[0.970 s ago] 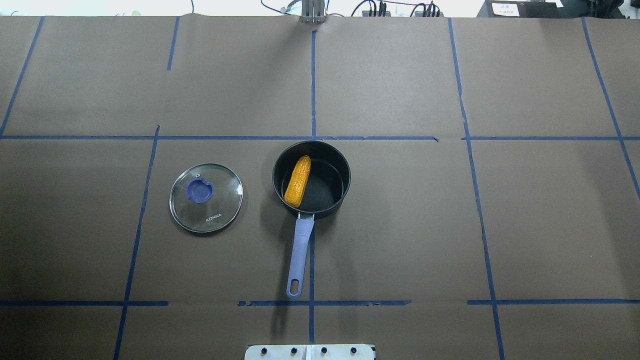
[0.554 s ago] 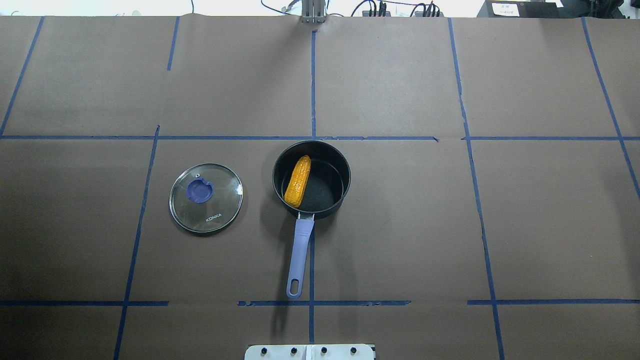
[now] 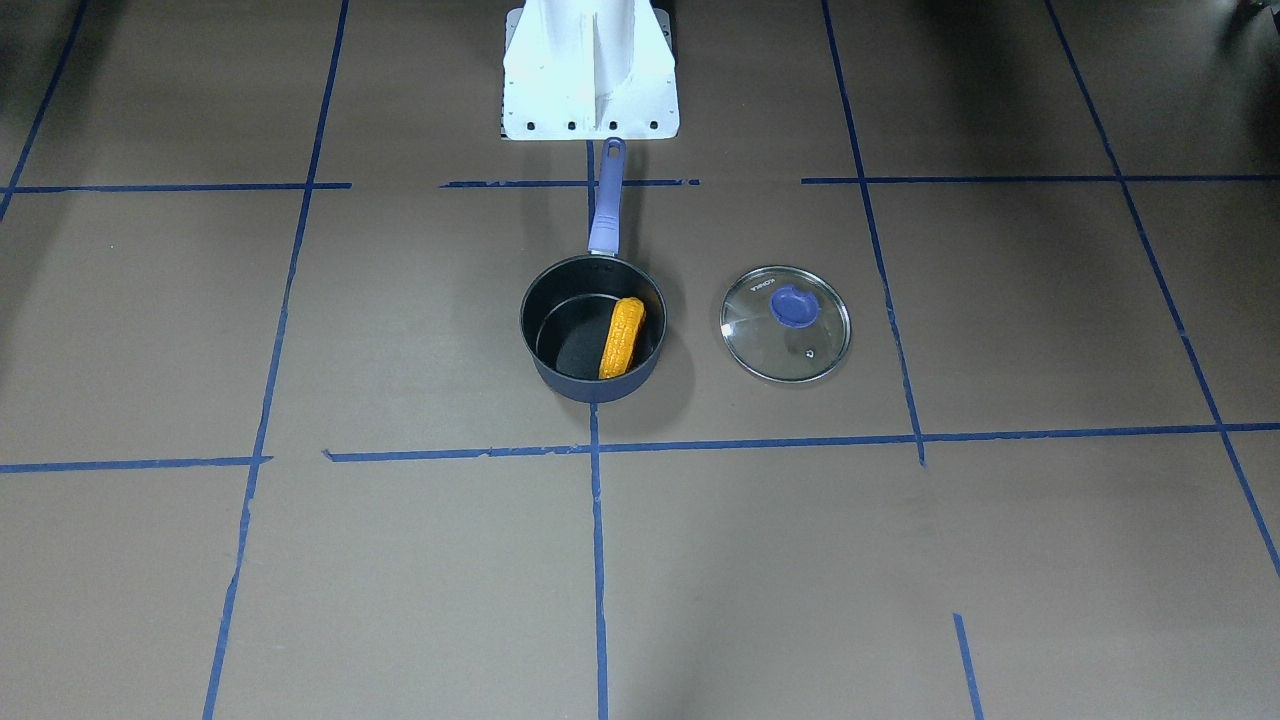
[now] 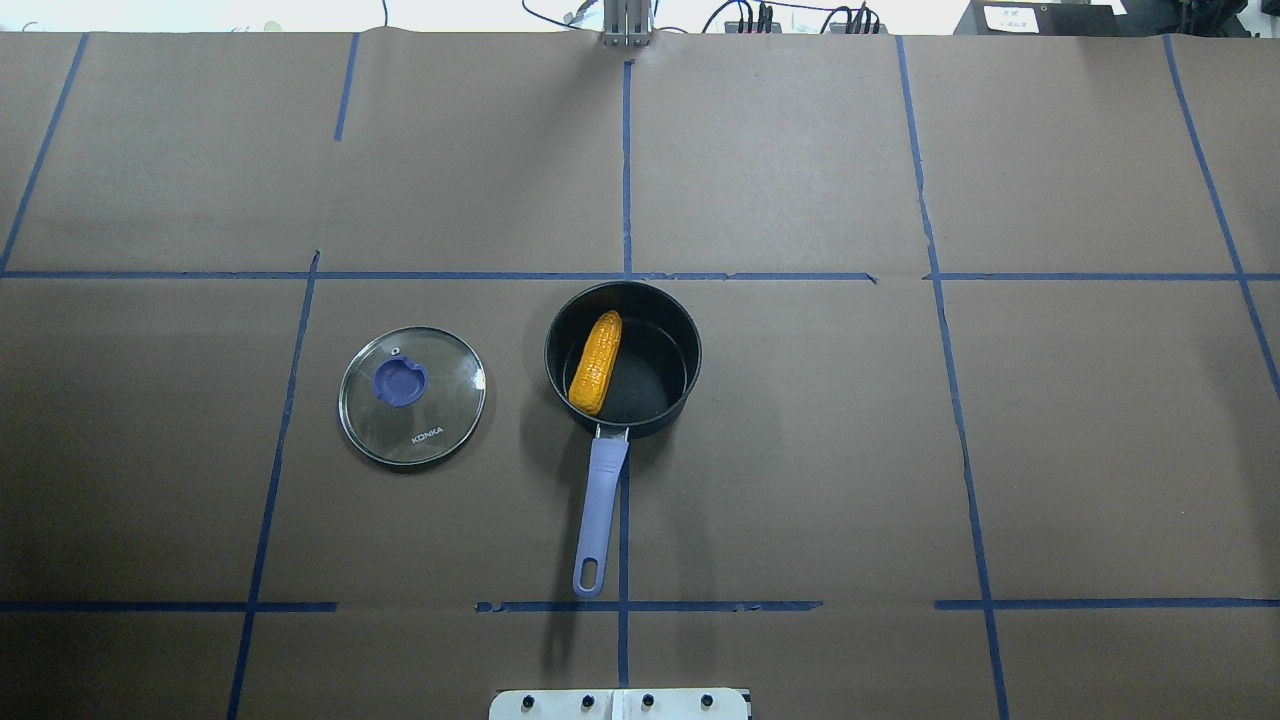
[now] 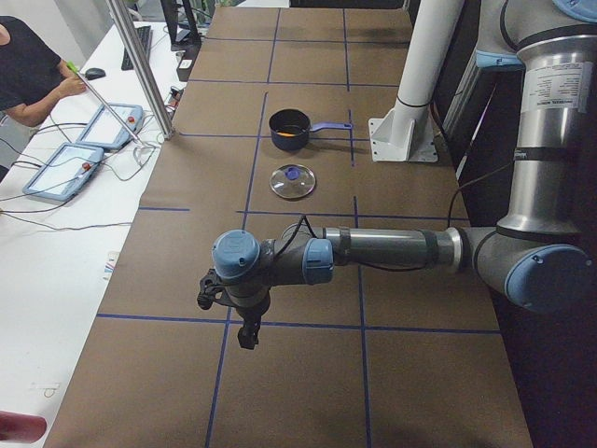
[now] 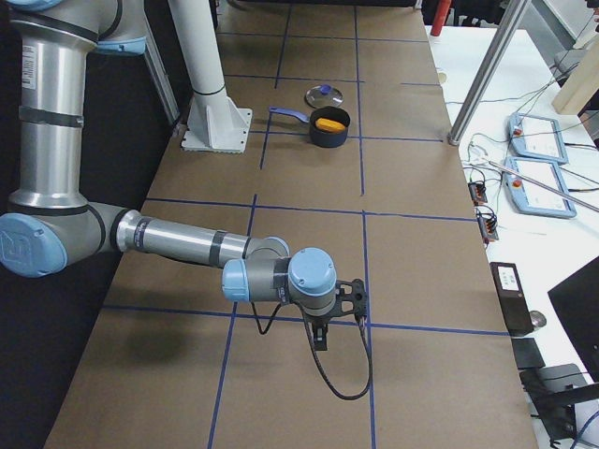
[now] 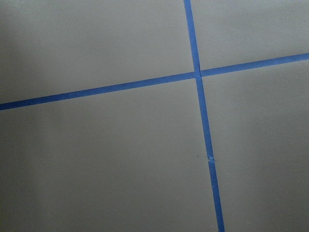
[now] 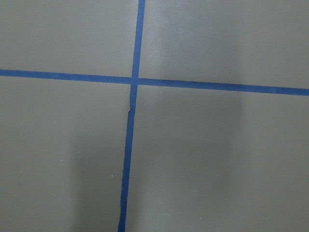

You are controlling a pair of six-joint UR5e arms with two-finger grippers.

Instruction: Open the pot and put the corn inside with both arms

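Observation:
The dark navy pot [image 4: 655,378] stands open at the table's middle, its lavender handle [image 4: 600,500] pointing toward the robot. The orange-yellow corn [image 4: 596,362] lies inside it, leaning on the left wall. The glass lid [image 4: 440,400] with its blue knob [image 4: 399,382] lies flat on the table left of the pot. The pot [image 3: 575,385], corn [image 3: 623,337] and lid [image 3: 800,350] also show in the front view. My left gripper [image 5: 247,336] and right gripper [image 6: 320,341] hang far out at the table's ends; I cannot tell whether they are open or shut.
The white base pedestal [image 3: 590,90] stands just behind the handle's end. Brown paper with blue tape lines [image 4: 625,170] covers the table. Both wrist views show only paper and tape. An operator's desk with control boxes [image 5: 61,173] lies beyond the far edge.

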